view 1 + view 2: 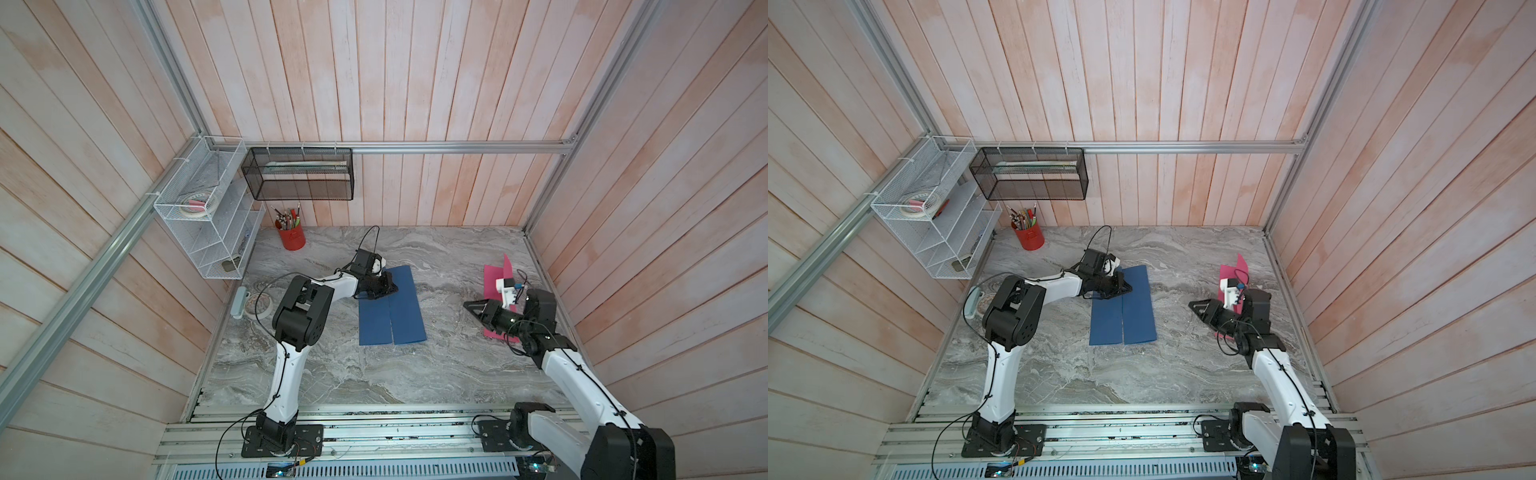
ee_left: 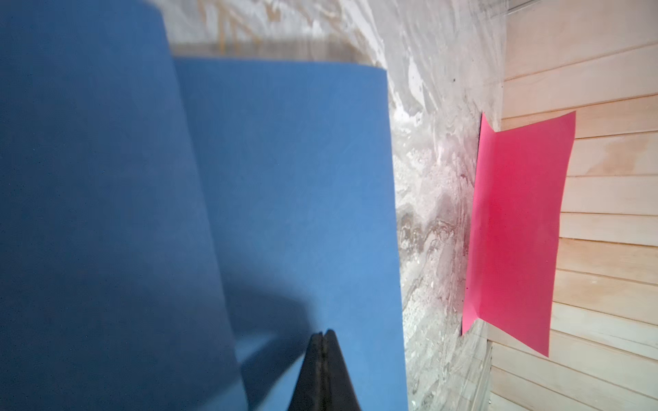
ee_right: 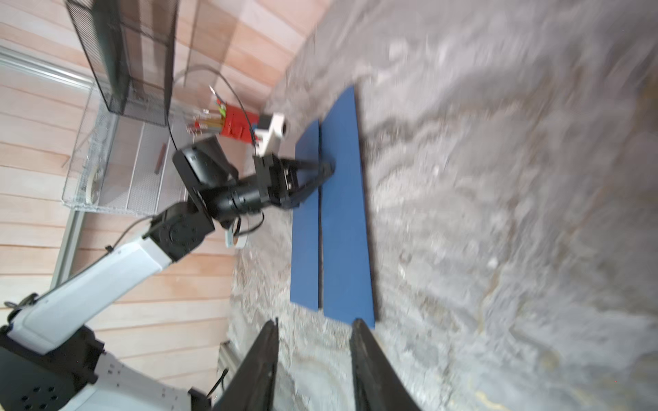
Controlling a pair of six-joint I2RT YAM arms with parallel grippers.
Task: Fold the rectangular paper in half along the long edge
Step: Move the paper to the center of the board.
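Note:
The rectangular paper is blue and lies mid-table as two long panels side by side, split by a dark seam. In the left wrist view the panel on one side rises off the table, while the other lies flat. My left gripper is shut, its tips resting on the paper at the seam near the far end, with nothing visibly between the fingers. My right gripper hovers open and empty over bare table, to the right of the paper.
A pink paper lies by the right wall, one flap standing up, partly under my right wrist. A red pencil cup, a white wire rack and a black mesh basket sit at the back left. A tape roll lies by the left wall.

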